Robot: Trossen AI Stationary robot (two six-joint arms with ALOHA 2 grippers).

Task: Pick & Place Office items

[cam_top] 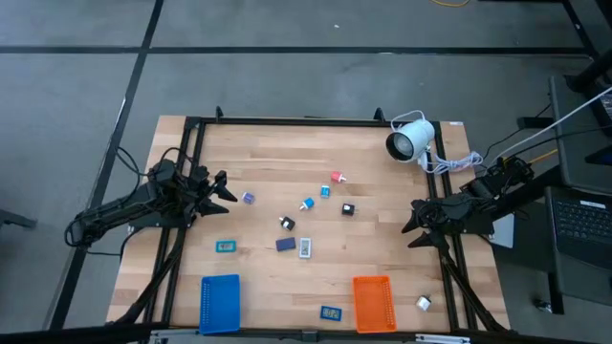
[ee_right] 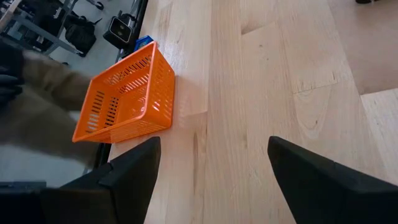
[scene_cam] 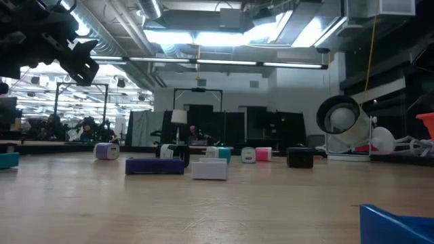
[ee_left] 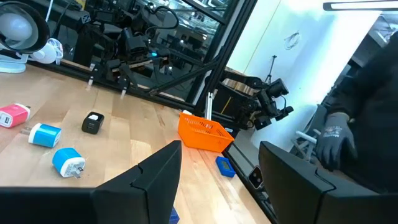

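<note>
The office items lie scattered on the middle of the table: a purple chunk [cam_top: 248, 198], a red one [cam_top: 337, 177], two light-blue ones [cam_top: 325, 191] [cam_top: 307, 204], a black one [cam_top: 348, 209], a black-white one [cam_top: 287, 223], and flat dark-blue [cam_top: 285, 245], white [cam_top: 305, 247] and teal [cam_top: 225, 247] rectangles. My left gripper [cam_top: 222, 188] [ee_left: 224, 186] hovers open at the table's left side, just left of the purple chunk. My right gripper [cam_top: 411, 222] [ee_right: 214, 180] hovers open at the right side, over bare wood. Neither touches anything.
A blue tray [cam_top: 220, 303] and an orange tray [cam_top: 374, 302] sit near the table's near edge, with a small blue rectangle [cam_top: 331, 312] between them and a small pale piece [cam_top: 423, 303] to the right. The white round lamp-like device [cam_top: 409, 141] stands at the far right corner. A person's gloved hand [ee_left: 336, 140] shows beyond the table.
</note>
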